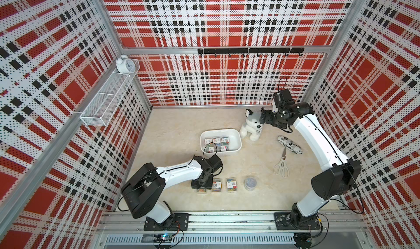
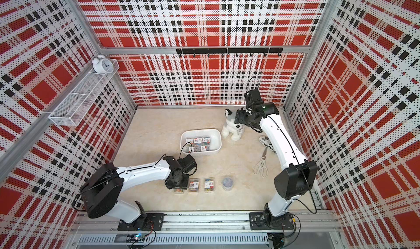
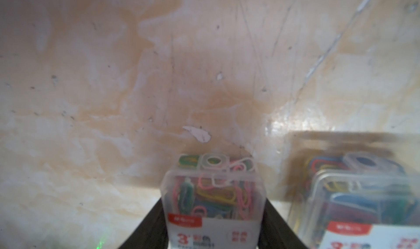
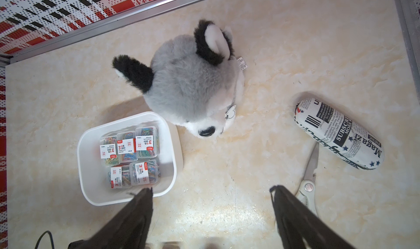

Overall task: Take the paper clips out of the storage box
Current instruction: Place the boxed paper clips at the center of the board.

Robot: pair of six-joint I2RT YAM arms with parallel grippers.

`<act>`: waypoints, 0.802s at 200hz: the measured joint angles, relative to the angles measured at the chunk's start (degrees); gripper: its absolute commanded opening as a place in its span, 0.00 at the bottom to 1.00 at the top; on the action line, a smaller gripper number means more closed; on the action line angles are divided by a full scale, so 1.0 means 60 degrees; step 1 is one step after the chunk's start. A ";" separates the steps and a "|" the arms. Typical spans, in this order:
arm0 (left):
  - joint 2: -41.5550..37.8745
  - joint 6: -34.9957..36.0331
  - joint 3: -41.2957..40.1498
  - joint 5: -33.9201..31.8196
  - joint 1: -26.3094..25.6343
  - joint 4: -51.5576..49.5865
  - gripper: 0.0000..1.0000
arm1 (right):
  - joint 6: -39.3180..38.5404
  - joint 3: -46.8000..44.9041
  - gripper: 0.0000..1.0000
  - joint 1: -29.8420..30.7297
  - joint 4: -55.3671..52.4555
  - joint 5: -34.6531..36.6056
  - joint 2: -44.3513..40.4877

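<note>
Beige marbled surface (image 1: 172,131), red-black plaid walls (image 1: 227,20) all round. Left gripper (image 3: 213,200) is down at the surface with its fingers (image 3: 150,232) on either side of a clip case (image 3: 212,216). They seem to press both its sides, but the wrist view is blurry, so how firm the hold is stays unclear. A second case (image 1: 216,186) lies just beside those fingers, with a third case (image 1: 231,184) next along the row. The round tub (image 1: 250,183) of grey contents is farthest from them.

Storage box (image 4: 91,191) sits between the two sets of fingers, apart from both. It holds five cases (image 4: 129,145), a row of three and a row of two, labels up.

Right gripper (image 4: 211,188) hangs above the surface with its fingers (image 4: 131,218) spread wide and nothing between them. Plush dog (image 4: 193,84) is just ahead of them. Scissors (image 4: 310,168) and a newsprint pouch (image 4: 338,134) lie near one right finger.
</note>
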 measured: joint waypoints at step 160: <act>0.0120 0.0138 0.0011 0.0120 0.0226 0.0106 0.65 | -0.0018 0.0280 0.87 0.0000 -0.0018 -0.0007 0.0240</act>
